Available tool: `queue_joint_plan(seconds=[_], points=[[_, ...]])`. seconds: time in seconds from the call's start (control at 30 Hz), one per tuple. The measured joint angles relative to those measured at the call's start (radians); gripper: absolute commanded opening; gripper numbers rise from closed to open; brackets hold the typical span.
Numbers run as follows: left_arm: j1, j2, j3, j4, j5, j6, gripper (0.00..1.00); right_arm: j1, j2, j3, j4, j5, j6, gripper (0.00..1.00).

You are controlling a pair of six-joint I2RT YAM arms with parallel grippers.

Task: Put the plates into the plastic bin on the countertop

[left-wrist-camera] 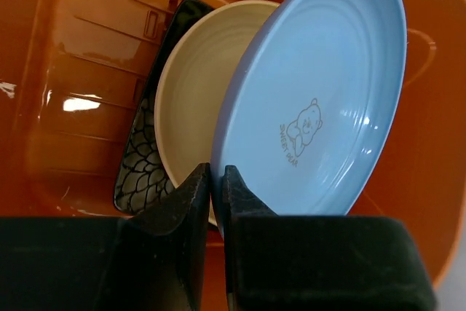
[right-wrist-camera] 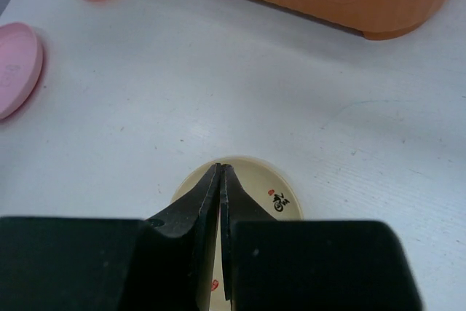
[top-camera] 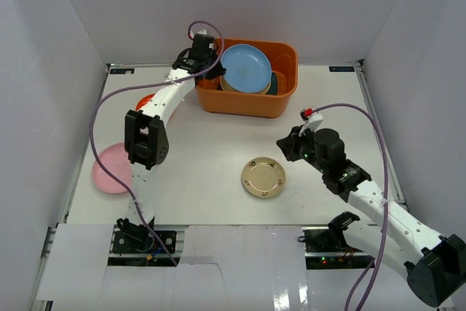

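The orange plastic bin [top-camera: 251,100] stands at the back of the white countertop [top-camera: 218,143]. My left gripper [top-camera: 209,54] is shut on the rim of the blue plate [top-camera: 246,68] and holds it tilted on edge inside the bin. In the left wrist view the gripper [left-wrist-camera: 217,174] pinches the blue plate [left-wrist-camera: 313,100], which leans over a cream plate [left-wrist-camera: 191,85] and a black patterned plate [left-wrist-camera: 140,162]. My right gripper [top-camera: 285,147] is shut and empty, just right of the small beige patterned plate [top-camera: 263,177]. It hovers over that plate [right-wrist-camera: 280,193] in the right wrist view [right-wrist-camera: 220,169].
A pink plate [top-camera: 111,169] lies at the table's left edge. An orange-red plate [top-camera: 145,102] lies partly hidden under my left arm. A teal plate edge [top-camera: 274,84] shows in the bin. White walls enclose the table.
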Motion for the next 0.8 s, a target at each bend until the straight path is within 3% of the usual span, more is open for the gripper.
queue_joint_plan(seconds=[0.03,0.1,0.13,0.23,0.4,0.53,0.67,0.8], points=[[0.0,0.033,0.021,-0.003,0.003,-0.002,0.21,0.004,0.002,0.0,0.0,-0.011,0.0,0.08],[0.0,0.086,0.046,-0.008,0.01,-0.006,0.46,0.016,0.006,0.0,0.001,-0.032,0.002,0.12],[0.0,0.101,0.051,-0.008,0.013,-0.003,0.64,0.024,0.009,0.0,0.003,-0.038,0.004,0.13],[0.0,0.111,0.052,-0.016,0.035,0.0,0.86,0.055,0.042,0.005,0.015,-0.053,0.01,0.19],[0.0,0.069,0.082,0.007,0.071,0.026,0.95,0.144,0.143,0.039,0.044,-0.049,0.026,0.22],[0.0,-0.089,0.007,0.034,0.089,0.068,0.96,0.245,0.262,0.088,0.101,-0.025,0.055,0.22],[0.0,-0.457,-0.293,0.068,0.101,0.128,0.97,0.351,0.465,0.21,0.161,-0.013,0.084,0.25],[0.0,-0.872,-0.589,0.096,0.084,0.183,0.98,0.44,0.695,0.378,0.219,-0.015,0.124,0.36]])
